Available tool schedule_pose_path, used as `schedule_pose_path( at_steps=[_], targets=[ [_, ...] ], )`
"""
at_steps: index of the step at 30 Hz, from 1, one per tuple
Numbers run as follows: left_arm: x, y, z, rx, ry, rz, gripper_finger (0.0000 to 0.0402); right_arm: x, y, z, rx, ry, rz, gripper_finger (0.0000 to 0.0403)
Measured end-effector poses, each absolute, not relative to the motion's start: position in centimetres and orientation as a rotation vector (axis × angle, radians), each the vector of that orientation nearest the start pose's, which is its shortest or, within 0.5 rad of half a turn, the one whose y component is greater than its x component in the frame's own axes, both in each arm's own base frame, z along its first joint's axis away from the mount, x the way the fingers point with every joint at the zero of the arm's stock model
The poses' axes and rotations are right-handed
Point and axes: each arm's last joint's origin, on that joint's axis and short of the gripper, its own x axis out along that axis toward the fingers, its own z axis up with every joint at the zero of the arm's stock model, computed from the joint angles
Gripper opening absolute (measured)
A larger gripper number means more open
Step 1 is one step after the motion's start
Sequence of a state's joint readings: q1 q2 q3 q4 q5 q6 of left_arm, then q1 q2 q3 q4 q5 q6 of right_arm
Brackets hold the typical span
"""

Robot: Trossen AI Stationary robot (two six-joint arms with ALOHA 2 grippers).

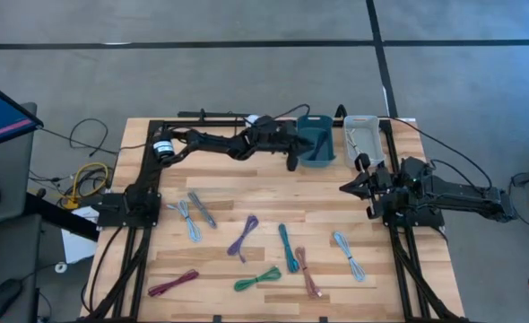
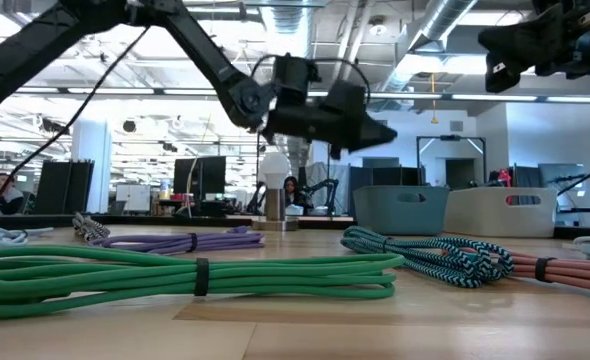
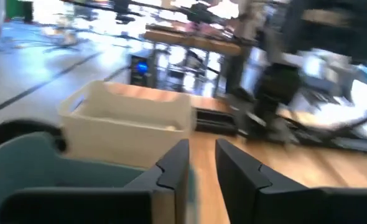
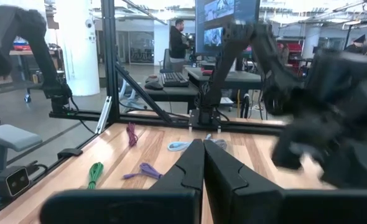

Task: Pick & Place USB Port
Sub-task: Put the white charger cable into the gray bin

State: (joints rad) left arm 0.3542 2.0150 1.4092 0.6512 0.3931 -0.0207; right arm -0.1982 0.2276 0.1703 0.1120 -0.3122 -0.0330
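Several bundled cables lie flat on the wooden table: purple (image 1: 244, 236), teal (image 1: 287, 248), green (image 1: 257, 280) and others. My left gripper (image 1: 293, 161) hangs in the air at the near edge of the teal bin (image 1: 316, 144). Its fingers (image 3: 174, 165) stand a little apart with nothing between them. The white bin (image 3: 127, 121) shows beyond them in the left wrist view. My right gripper (image 1: 345, 187) hovers over bare table near the white bin (image 1: 361, 135), shut and empty (image 4: 203, 158). In the low view both grippers are well above the table, the left one (image 2: 385, 135) and the right one (image 2: 495, 60).
The teal bin (image 2: 400, 210) and white bin (image 2: 500, 210) stand side by side at the table's far edge. A black frame borders the table (image 1: 148, 179). Bare wood lies between the bins and the cables. People and desks show in the room beyond.
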Motion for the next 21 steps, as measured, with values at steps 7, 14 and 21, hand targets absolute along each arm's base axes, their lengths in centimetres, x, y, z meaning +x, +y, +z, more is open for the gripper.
schedule_pose_path(
  at_steps=[7, 14, 21],
  targets=[
    [38.2, 13.4, 27.8, 0.141, 0.096, -0.051, 0.0025, 10.6, -1.2, 21.1, -0.005, -0.022, 0.114, 0.0001],
    [30.2, 11.1, 27.6, 0.244, 0.113, -0.034, 0.0007, 10.6, -1.2, 21.1, 0.021, -0.021, 0.117, 0.0001],
    [22.9, 8.0, 26.4, 0.268, 0.079, -0.034, 0.0006, 10.6, -1.1, 21.1, 0.021, -0.023, 0.122, 0.0001]
  ],
)
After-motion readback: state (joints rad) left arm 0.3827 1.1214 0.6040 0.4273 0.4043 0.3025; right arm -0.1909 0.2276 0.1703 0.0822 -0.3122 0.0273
